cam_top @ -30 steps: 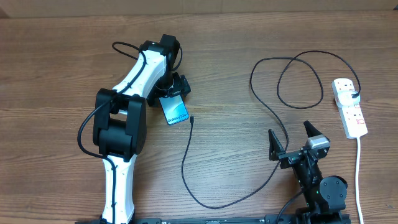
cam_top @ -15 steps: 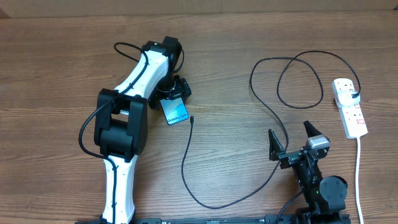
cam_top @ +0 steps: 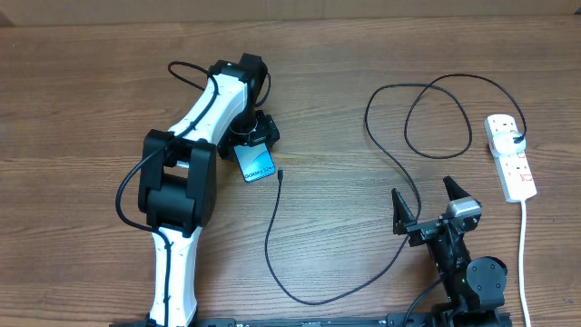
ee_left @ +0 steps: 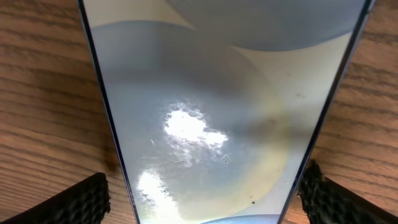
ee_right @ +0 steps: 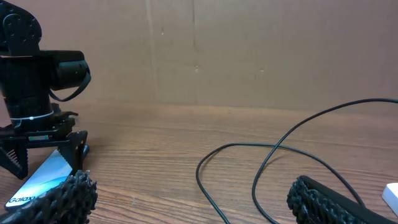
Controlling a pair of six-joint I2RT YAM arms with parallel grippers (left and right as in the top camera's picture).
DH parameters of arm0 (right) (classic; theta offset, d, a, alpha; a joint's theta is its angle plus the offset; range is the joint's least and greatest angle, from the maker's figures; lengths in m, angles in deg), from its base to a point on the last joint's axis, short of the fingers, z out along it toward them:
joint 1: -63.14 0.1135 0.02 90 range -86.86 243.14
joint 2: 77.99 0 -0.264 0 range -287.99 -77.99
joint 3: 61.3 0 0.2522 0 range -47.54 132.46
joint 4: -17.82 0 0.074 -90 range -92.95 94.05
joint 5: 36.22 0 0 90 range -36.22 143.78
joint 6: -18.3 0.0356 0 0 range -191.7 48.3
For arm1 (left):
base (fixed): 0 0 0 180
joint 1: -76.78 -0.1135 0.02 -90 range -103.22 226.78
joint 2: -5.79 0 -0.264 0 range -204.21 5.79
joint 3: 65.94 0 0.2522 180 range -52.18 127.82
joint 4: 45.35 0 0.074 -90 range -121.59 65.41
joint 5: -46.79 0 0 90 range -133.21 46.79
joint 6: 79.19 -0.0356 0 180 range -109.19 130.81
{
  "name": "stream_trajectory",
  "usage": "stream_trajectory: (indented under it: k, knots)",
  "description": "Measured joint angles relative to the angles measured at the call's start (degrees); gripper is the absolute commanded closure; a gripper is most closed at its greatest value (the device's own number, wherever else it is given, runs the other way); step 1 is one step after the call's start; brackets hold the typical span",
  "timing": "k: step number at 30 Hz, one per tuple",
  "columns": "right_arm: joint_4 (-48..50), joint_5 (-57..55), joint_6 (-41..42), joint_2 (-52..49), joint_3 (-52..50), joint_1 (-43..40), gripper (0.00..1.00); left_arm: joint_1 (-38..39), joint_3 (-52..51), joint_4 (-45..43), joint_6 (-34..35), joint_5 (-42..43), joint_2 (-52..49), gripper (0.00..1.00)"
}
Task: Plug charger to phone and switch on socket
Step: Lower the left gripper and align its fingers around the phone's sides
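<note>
The phone (cam_top: pixel 255 162) lies flat on the wooden table, its light blue screen up, and fills the left wrist view (ee_left: pixel 211 93). My left gripper (cam_top: pixel 251 134) straddles its far end, open, one pad (ee_left: pixel 87 199) a small gap from the phone's edge and the other (ee_left: pixel 323 199) close against the opposite edge. The charger cable (cam_top: pixel 272 245) loops across the table, its small black tip (cam_top: pixel 280 173) just right of the phone. The socket (cam_top: pixel 511 156) lies at the far right with a black plug in it. My right gripper (cam_top: pixel 425 202) is open and empty over the table near the front, left of the socket.
A white cord (cam_top: pixel 524 254) runs from the socket toward the front edge. In the right wrist view the cable (ee_right: pixel 197 174) curves between my open fingers, with the phone (ee_right: pixel 40 177) and left gripper (ee_right: pixel 37 140) at far left. A brown wall stands behind.
My left gripper's jaws have narrowed slightly around the phone. The right arm, cable and socket have not moved.
</note>
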Motion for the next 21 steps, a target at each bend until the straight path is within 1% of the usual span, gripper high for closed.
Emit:
stream_trajectory:
  k: [13,21]
  knots:
    - [-0.07,0.0,0.0,0.0,0.0,0.0,0.0,0.17,0.0,-1.66,-0.02,-1.07,0.07,0.09]
    - [-0.04,0.0,0.0,0.0,0.0,0.0,0.0,0.17,0.0,-2.34,-0.04,-1.51,0.11,0.05]
